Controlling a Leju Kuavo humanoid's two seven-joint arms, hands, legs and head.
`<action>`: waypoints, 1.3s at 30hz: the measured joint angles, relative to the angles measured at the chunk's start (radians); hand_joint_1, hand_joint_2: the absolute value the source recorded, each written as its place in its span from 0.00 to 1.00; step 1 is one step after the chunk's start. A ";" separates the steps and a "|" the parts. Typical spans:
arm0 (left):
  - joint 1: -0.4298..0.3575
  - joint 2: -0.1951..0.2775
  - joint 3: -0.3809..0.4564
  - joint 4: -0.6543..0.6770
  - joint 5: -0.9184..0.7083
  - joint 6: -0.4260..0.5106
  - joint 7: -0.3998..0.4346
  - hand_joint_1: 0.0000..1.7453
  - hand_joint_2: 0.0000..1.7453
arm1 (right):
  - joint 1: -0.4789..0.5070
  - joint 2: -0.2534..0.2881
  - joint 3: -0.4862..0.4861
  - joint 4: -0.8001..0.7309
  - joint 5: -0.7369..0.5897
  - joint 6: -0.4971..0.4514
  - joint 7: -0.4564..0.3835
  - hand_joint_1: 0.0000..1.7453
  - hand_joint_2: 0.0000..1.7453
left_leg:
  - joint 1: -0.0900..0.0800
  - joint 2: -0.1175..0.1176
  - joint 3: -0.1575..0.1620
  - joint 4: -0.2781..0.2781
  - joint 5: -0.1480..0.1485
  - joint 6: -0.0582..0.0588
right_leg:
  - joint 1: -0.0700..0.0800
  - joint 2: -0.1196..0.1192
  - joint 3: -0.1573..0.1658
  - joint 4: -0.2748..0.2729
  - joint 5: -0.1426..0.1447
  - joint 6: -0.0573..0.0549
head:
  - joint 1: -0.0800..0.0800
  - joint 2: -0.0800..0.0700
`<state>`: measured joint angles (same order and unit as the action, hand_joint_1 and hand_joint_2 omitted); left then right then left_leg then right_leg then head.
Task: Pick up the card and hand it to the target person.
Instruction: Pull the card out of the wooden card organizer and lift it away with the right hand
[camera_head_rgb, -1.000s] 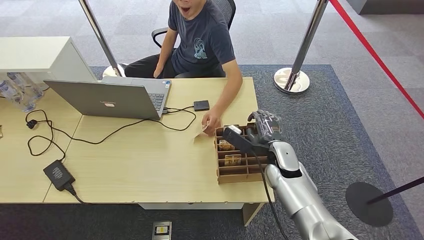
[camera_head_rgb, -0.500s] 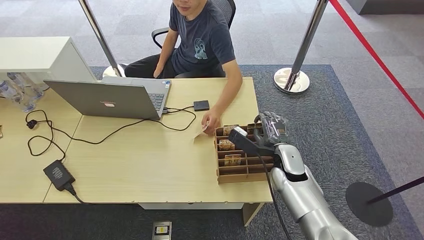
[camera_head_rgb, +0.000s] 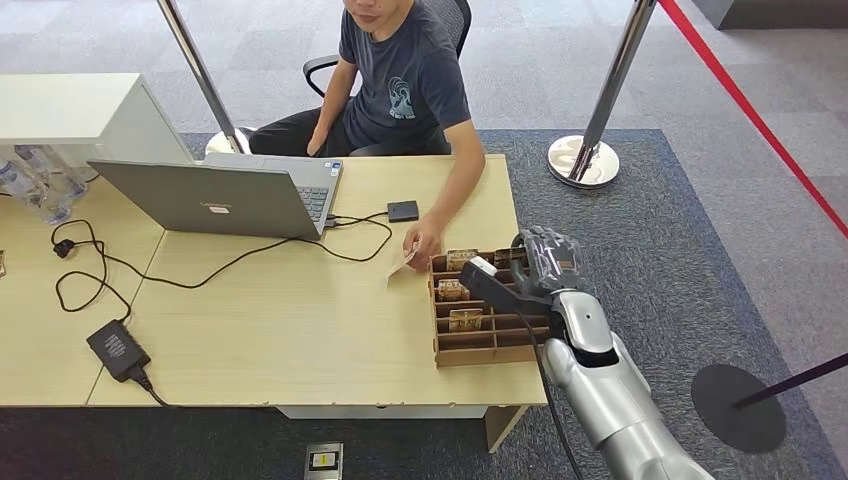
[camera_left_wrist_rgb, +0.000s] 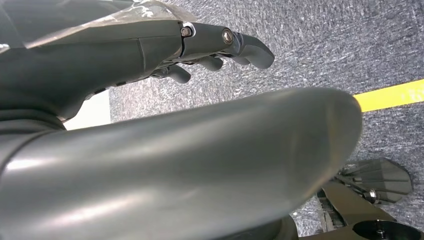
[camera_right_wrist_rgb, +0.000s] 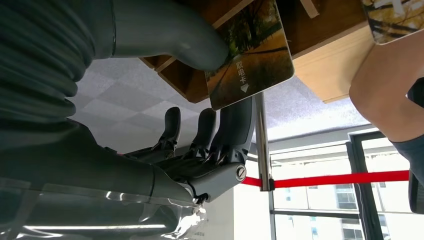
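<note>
Over wooden tray: right robot hand pinches card, long axis along fingers.

Robot arms and hands, seen from beside the desk.
The silver right arm reaches forward and up, its right hand at the far end; in the wrist view the thick grey thumb presses a card against a dark finger behind it. The left hand hangs low, fingers loosely curled, holding nothing.
</note>
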<state>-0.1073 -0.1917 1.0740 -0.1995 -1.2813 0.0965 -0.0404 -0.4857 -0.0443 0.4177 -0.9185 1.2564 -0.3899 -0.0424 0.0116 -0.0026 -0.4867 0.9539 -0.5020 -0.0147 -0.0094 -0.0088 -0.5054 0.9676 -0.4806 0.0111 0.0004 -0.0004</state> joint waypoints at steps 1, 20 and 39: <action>0.000 0.000 0.000 0.000 0.001 0.000 0.000 0.00 0.00 | 0.001 0.000 0.000 -0.001 0.001 0.001 0.000 0.56 1.00 | 0.000 0.000 0.000 0.000 0.000 0.000 | 0.000 0.000 0.000 0.000 0.000 0.000 | 0.000 0.000; 0.000 -0.003 -0.001 0.000 0.004 0.002 0.002 0.00 0.00 | 0.000 0.001 0.000 -0.003 0.018 -0.001 -0.003 0.72 1.00 | 0.000 0.000 0.000 0.000 0.000 0.000 | 0.000 0.000 0.000 0.000 0.000 0.000 | 0.000 0.000; 0.002 -0.003 0.000 0.000 0.023 0.010 -0.004 0.00 0.00 | -0.007 0.005 0.000 -0.011 0.002 -0.008 -0.037 1.00 1.00 | 0.000 0.000 0.000 0.000 0.001 0.000 | 0.000 0.000 0.000 0.000 0.000 0.000 | 0.000 0.000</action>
<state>-0.1057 -0.1949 1.0739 -0.1995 -1.2582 0.1063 -0.0441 -0.4923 -0.0391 0.4173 -0.9298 1.2586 -0.3983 -0.0794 0.0117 -0.0027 -0.4869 0.9538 -0.5015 -0.0152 -0.0094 -0.0088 -0.5053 0.9678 -0.4802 0.0106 0.0003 -0.0003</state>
